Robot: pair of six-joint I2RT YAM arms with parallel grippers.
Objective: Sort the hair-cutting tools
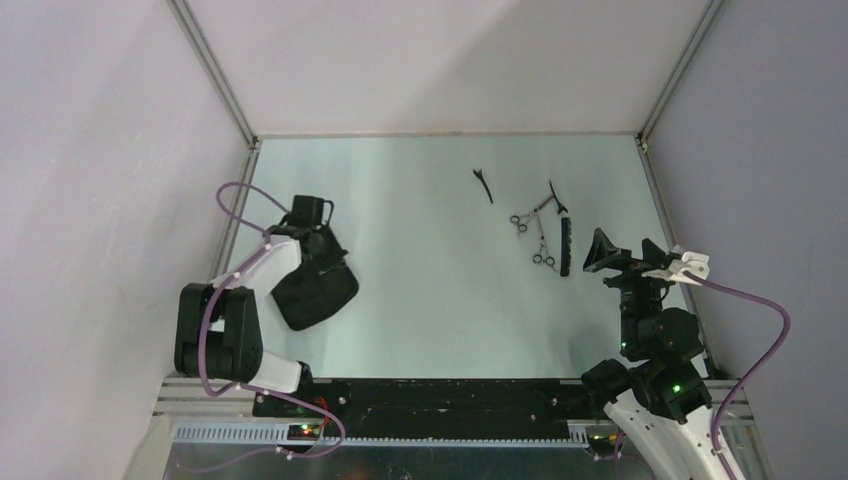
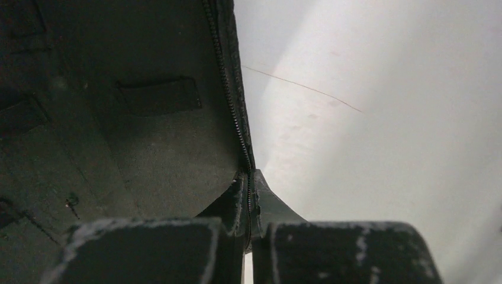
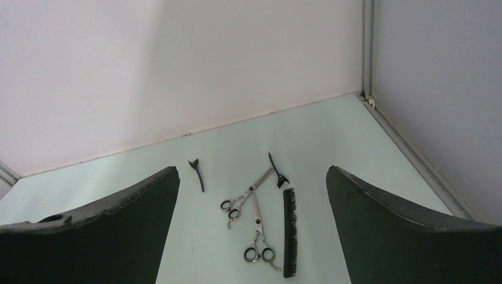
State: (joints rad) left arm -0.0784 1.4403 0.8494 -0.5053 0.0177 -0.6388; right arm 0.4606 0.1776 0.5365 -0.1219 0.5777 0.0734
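Observation:
Two silver scissors lie on the table's right half: a thinning pair (image 1: 530, 213) (image 3: 248, 194) and a straight pair (image 1: 543, 252) (image 3: 258, 231). A black comb (image 1: 567, 247) (image 3: 289, 231) lies just right of them. One black clip (image 1: 484, 184) (image 3: 197, 173) lies apart to the left, another (image 1: 557, 198) (image 3: 277, 171) by the thinning scissors' tip. My right gripper (image 1: 628, 252) (image 3: 251, 168) is open and empty, near the comb's right side. My left gripper (image 1: 318, 242) (image 2: 249, 189) is shut on the zip edge of the black case (image 1: 315, 285) (image 2: 148, 118), which lies open at the left.
White walls with metal corner posts enclose the table on three sides. The right wall's base rail (image 3: 414, 154) runs well to the right of the tools. Inside the case, black elastic loops (image 2: 160, 94) show.

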